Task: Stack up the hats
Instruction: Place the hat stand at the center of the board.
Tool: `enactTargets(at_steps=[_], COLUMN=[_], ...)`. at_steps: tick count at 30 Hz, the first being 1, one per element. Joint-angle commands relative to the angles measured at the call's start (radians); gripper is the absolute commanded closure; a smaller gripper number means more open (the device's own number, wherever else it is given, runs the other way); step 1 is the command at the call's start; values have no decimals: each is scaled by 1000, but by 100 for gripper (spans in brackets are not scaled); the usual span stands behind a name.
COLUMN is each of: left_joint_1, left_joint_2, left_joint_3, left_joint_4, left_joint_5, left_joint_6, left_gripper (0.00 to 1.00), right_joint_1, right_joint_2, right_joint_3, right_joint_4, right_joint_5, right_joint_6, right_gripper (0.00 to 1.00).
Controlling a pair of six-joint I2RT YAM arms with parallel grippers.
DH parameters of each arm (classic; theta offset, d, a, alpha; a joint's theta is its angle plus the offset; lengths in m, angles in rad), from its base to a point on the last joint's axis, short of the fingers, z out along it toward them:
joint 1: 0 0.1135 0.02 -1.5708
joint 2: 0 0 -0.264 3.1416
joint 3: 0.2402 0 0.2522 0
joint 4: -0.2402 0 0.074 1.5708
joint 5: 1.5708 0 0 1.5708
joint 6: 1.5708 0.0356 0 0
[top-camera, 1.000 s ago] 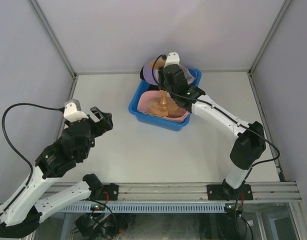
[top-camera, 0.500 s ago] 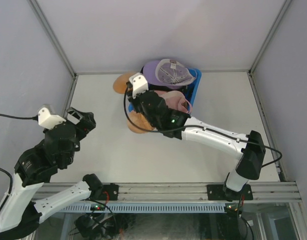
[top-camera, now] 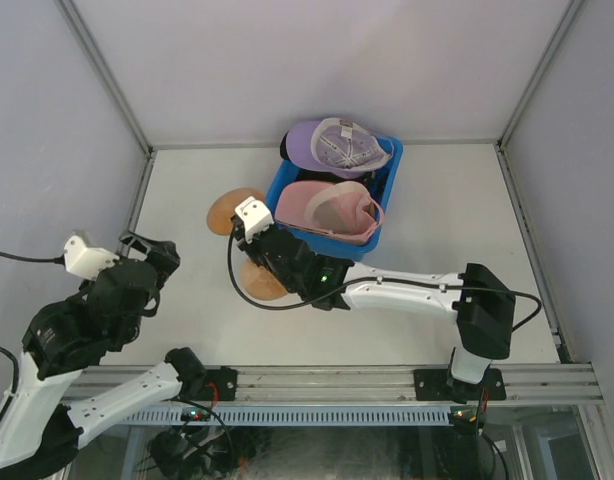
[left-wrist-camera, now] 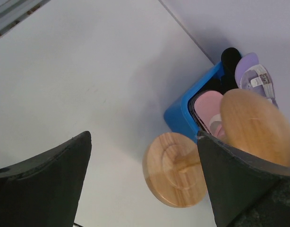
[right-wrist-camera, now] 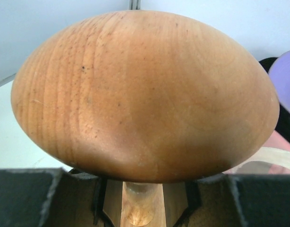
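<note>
A lavender hat (top-camera: 337,145) lies upside down on the far rim of the blue bin (top-camera: 277,185). A pink hat (top-camera: 327,210) fills the bin, and a black one (top-camera: 287,148) peeks out behind. My right gripper (top-camera: 255,240) is shut on the stem (right-wrist-camera: 138,203) of the wooden head-form stand, held tilted left of the bin. Its domed head (right-wrist-camera: 145,94) fills the right wrist view. My left gripper (top-camera: 150,258) hangs open and empty at the left. The left wrist view has the stand's round base (left-wrist-camera: 175,175), the pink hat (left-wrist-camera: 206,106) and the lavender hat (left-wrist-camera: 253,75).
The stand's head (top-camera: 233,212) and base (top-camera: 262,283) stick out either side of the right wrist, over bare table left of the bin. Grey walls close in the left, far and right sides. The arm bases and a metal rail (top-camera: 337,380) run along the near edge.
The right arm has carried the wooden stand out of the bin, leftward and toward the near edge, uncovering the hats. The left arm drew back to the left and its jaws widened slightly.
</note>
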Motion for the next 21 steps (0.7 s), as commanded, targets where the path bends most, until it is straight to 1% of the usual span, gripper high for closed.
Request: enactTargets(at_steps=[1,10,16,21], left_joint_1=[-2,-1,-1,0], left_joint_2=[-47,-89,-105,-109], left_joint_3=[29,13,-21,-52], left_joint_4=[-56,-63,-60,-54], left_joint_5=[-31,-26,-61,-71], left_joint_6=[-127,-172,-185,-185], left_gripper=[4,5,6,5], right_joint_1=[9,33,31,37], right_joint_2=[19,142,222,243], right_joint_3=[-3,-24,-31,-77], right_joint_4=[299,446,559,614], right_joint_5=[-16,-34,-36,-14], right_joint_6=[32,49,53,67], right_gripper=[100,100,100,100])
